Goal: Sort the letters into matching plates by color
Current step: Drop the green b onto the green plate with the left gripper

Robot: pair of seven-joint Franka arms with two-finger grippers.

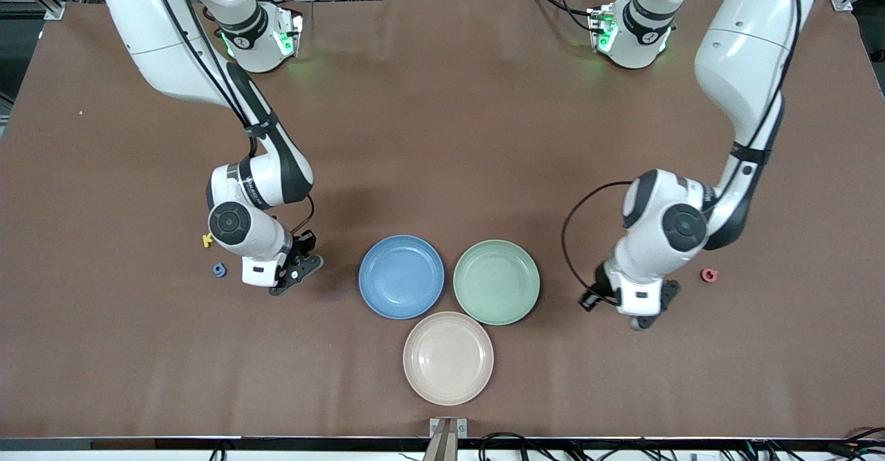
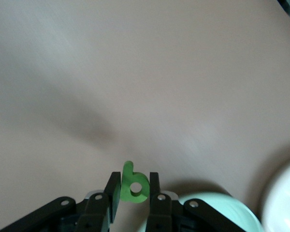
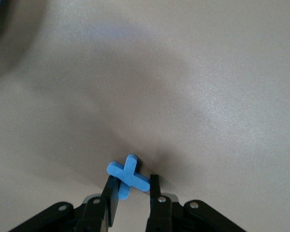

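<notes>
Green foam is pinched between the fingers (image 2: pixel 154 193) of the left gripper (image 2: pixel 134 191): a small green letter (image 2: pixel 134 183), shaped like a "b", is held low over the table (image 1: pixel 442 101), toward the left arm's end and beside the pale green plate (image 1: pixel 496 282). A blue cross (image 3: pixel 128 175) is pinched in the right gripper (image 3: pixel 130 195), low over the table toward the right arm's end, beside the blue plate (image 1: pixel 402 276). The beige plate (image 1: pixel 448 358) lies nearer the front camera than the other two. All three plates appear empty.

Three loose pieces remain on the table: a yellow letter (image 1: pixel 207 240) and a blue ring-shaped letter (image 1: pixel 220 269) beside the right arm, and a red letter (image 1: pixel 709 275) beside the left arm.

Risks from this state:
- The cross is gripped off-centre, near one fingertip, and sits tilted. It may rotate or slip out during transport.
- Only the lower part of the green letter is clamped, so a fast move could dislodge it.
- Each piece is light and may bounce off a shallow rim if released from height.

Limits of visibility: in the front view both grippers and their loads are hidden under the wrists. Whether the cross is lifted clear of the table cannot be determined. The exact shapes of the loose letters are too small to read with certainty.
</notes>
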